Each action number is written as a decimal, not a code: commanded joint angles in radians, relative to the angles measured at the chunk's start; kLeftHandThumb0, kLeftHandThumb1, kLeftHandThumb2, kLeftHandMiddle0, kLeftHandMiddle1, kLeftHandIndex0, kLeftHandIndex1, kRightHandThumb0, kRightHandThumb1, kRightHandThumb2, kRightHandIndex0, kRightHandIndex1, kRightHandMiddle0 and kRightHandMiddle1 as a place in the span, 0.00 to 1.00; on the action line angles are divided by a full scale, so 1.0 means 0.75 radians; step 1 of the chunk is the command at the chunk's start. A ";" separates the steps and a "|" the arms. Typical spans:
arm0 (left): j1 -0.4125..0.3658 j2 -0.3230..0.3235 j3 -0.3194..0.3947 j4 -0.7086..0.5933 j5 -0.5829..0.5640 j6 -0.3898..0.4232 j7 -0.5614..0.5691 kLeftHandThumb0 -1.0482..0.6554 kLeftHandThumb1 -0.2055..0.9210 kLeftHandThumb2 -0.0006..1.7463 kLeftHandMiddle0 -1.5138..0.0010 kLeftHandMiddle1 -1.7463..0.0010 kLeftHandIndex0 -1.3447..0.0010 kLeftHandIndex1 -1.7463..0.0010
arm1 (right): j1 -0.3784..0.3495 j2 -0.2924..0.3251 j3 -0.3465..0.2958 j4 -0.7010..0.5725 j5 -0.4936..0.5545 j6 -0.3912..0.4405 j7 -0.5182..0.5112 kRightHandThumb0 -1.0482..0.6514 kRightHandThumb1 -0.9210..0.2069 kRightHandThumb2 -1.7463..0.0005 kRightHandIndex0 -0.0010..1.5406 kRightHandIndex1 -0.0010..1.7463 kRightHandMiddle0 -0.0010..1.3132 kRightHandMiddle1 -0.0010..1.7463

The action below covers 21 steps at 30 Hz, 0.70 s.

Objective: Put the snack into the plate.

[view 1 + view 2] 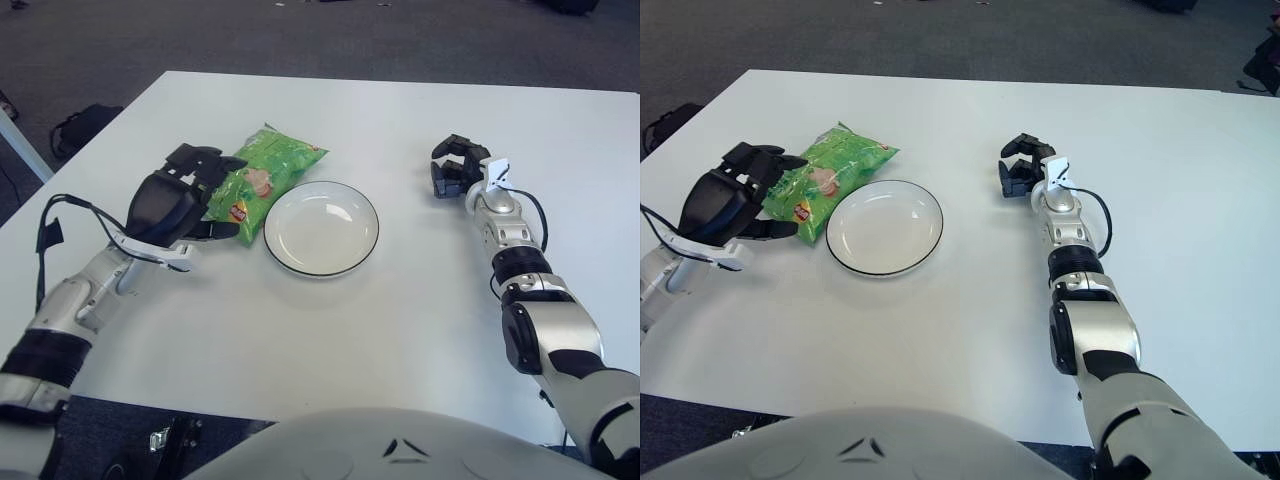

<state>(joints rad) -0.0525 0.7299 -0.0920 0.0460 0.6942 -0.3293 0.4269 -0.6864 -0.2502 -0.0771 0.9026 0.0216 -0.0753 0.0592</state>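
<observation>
A green snack bag (pixel 270 172) lies just left of the white, black-rimmed plate (pixel 322 232) on the white table. My left hand (pixel 212 195) is at the bag's left end. Its fingers (pixel 205 160) and thumb are partly open and held above the table, not shut on the bag. The bag's right end points away from me, past the plate's far-left rim. Nothing lies in the plate. My right hand (pixel 452 168) shows idle to the right of the plate, fingers loosely curved and holding nothing.
The white table (pixel 330 330) runs wide on all sides of the plate. Its left edge slants close behind my left arm. A black bag (pixel 85 125) sits on the dark floor beyond that edge.
</observation>
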 commanded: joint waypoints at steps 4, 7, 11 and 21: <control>0.035 -0.201 0.056 -0.192 -0.177 0.206 -0.194 0.25 0.86 0.46 0.84 0.57 0.97 0.27 | 0.100 0.031 0.043 0.103 -0.042 0.089 0.020 0.61 0.76 0.11 0.51 1.00 0.52 0.88; 0.027 -0.242 0.072 -0.208 -0.203 0.227 -0.227 0.24 0.86 0.46 0.85 0.57 0.96 0.27 | 0.098 0.032 0.046 0.110 -0.046 0.086 0.012 0.61 0.77 0.11 0.52 1.00 0.53 0.89; 0.013 -0.293 0.091 -0.212 -0.242 0.209 -0.242 0.24 0.87 0.45 0.85 0.58 0.97 0.27 | 0.095 0.032 0.049 0.115 -0.047 0.086 0.005 0.61 0.77 0.10 0.52 1.00 0.53 0.89; -0.006 -0.376 0.130 -0.212 -0.316 0.162 -0.262 0.24 0.88 0.43 0.86 0.55 1.00 0.27 | 0.088 0.030 0.057 0.120 -0.045 0.092 0.009 0.61 0.80 0.08 0.53 1.00 0.54 0.90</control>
<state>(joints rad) -0.0367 0.4606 -0.0131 -0.1061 0.4739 -0.2029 0.2397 -0.6968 -0.2502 -0.0581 0.9246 0.0171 -0.0761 0.0564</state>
